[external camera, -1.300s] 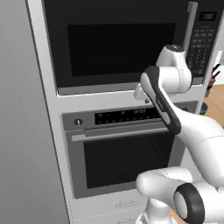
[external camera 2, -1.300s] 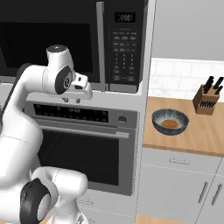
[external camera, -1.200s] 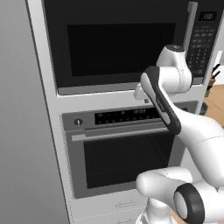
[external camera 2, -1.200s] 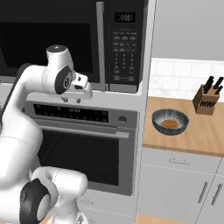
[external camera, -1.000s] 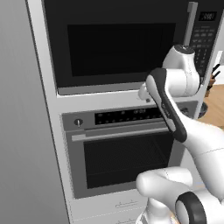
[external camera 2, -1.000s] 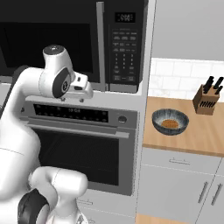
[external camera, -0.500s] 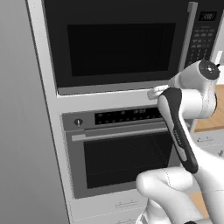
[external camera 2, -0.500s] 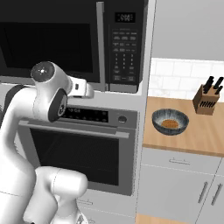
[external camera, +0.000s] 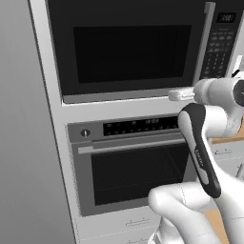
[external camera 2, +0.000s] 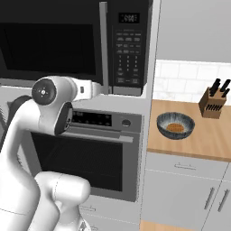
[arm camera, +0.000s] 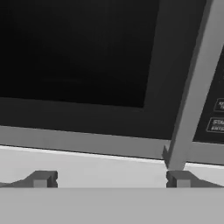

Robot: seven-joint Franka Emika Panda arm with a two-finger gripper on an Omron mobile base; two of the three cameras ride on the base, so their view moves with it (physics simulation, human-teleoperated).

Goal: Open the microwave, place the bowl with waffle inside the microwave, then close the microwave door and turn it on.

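Note:
The microwave (external camera: 128,47) is built in above the oven, and its black microwave door (external camera 2: 49,45) is closed. A long vertical grey handle (external camera: 207,43) runs beside the keypad (external camera 2: 128,49). My gripper (arm camera: 109,179) is open just below the door's bottom edge, with nothing between its fingers. The handle's lower end (arm camera: 175,159) sits right above one fingertip (arm camera: 179,178). The hand (external camera 2: 92,88) reaches level toward the handle's foot. The dark blue-grey bowl (external camera 2: 176,124) with the waffle (external camera 2: 175,128) sits on the wooden counter (external camera 2: 203,140) to the right.
The oven (external camera: 133,167) with a horizontal bar handle (external camera 2: 94,133) is directly under the microwave. A knife block (external camera 2: 215,101) stands at the back of the counter. A grey wall panel (external camera: 24,143) borders the left side. My own arm (external camera: 202,143) stands in front of the oven.
The hand has shifted right along the microwave's lower edge to the handle's foot. The elbow has swung outward and lower. Door and bowl are unmoved.

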